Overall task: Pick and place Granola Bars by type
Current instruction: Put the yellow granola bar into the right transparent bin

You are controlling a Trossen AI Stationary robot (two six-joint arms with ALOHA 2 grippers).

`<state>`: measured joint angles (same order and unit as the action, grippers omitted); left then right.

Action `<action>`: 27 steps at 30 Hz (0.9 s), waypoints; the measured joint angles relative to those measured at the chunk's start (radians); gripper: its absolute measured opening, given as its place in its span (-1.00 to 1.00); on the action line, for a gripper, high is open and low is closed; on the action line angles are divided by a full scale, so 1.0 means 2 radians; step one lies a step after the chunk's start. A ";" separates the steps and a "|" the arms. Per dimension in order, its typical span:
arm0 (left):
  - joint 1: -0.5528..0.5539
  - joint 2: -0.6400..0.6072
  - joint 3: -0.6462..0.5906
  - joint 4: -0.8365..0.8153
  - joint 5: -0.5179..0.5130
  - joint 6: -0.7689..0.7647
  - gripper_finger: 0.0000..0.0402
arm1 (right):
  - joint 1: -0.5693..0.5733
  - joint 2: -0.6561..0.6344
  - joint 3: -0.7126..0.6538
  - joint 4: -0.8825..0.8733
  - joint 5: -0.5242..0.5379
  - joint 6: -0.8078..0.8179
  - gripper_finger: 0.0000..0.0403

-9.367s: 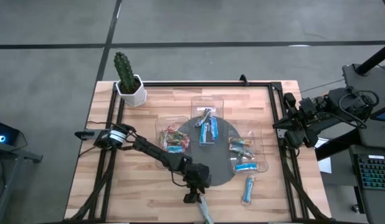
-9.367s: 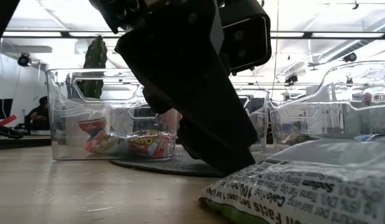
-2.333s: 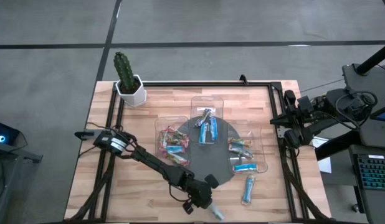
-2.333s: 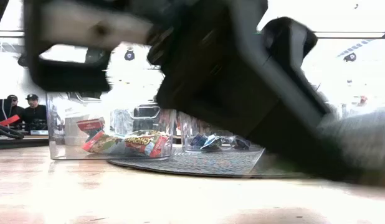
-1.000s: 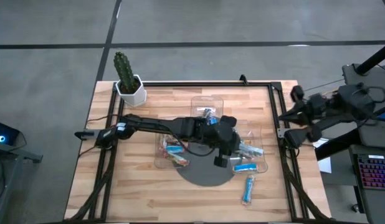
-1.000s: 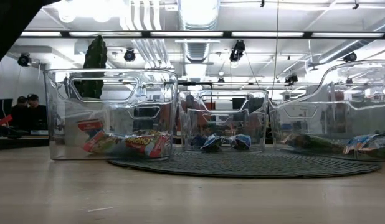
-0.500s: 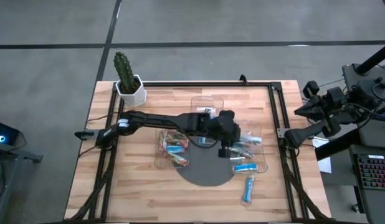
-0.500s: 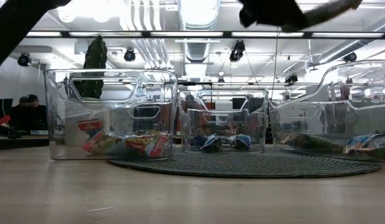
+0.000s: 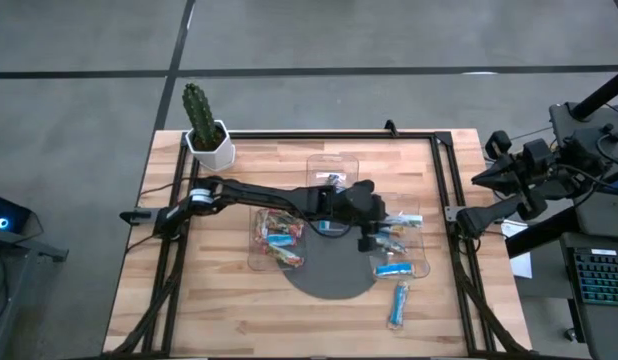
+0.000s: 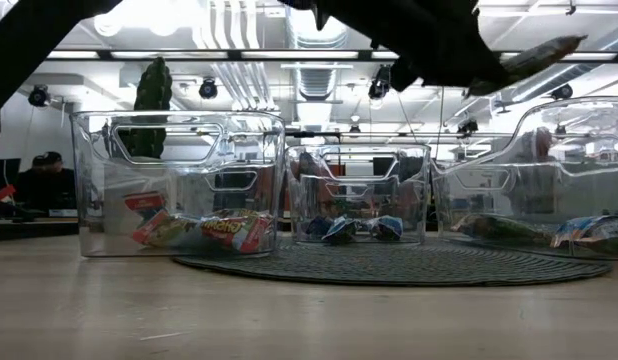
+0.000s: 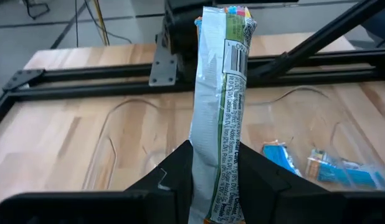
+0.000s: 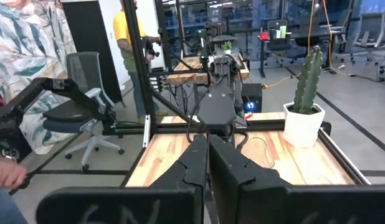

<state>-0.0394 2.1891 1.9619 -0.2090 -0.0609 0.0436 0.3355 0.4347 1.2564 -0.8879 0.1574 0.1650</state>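
Silver-and-green, the wrapped granola bar [image 11: 218, 118] sits clamped between the two fingers of the left tool [image 9: 381, 222], its free end sticking out past the fingertips; in the low view it shows as a tilted strip [image 10: 529, 52] held high over the right tray [image 10: 549, 180]. From above, the bar's pale tip [image 9: 407, 220] lies over that right tray [image 9: 421, 212], with the tool just to its left.

Counted from above: three clear trays on a dark round mat [image 9: 334, 280] — a left tray [image 9: 257, 200] with red-orange and teal wrappers [image 9: 277, 238], a far middle tray [image 9: 334, 162] mostly hidden by the arm, and the right tray with at least two teal bars [image 9: 393, 268]. One more teal bar [image 9: 399, 303] lies loose on the wooden surface [image 9: 219, 300], near of the right tray. One cactus in a white pot [image 9: 204, 128] stands at the far left corner.

Compared with a second ago, the left arm has swung a little farther right and the bar has come over the right tray; some seconds before that the tool was down at the near edge of the surface.

Off the surface's right edge, the right tool [image 12: 208, 149] waits with its fingers pressed together, holding nothing
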 joint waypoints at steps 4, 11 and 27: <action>0.003 0.000 -0.019 0.012 0.002 -0.013 -0.57 | 0.000 0.000 0.000 0.000 0.001 0.000 -0.96; 0.004 0.001 -0.019 0.046 0.022 -0.015 -0.56 | 0.000 0.000 0.000 0.000 0.001 0.000 -0.96; 0.015 0.001 -0.016 0.070 0.069 -0.024 -0.55 | 0.000 0.000 0.000 0.000 0.002 0.000 -0.96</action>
<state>-0.0097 2.1902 1.9293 -0.0687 0.0763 -0.0040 0.3354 0.4355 1.2560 -0.8870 0.1612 0.1650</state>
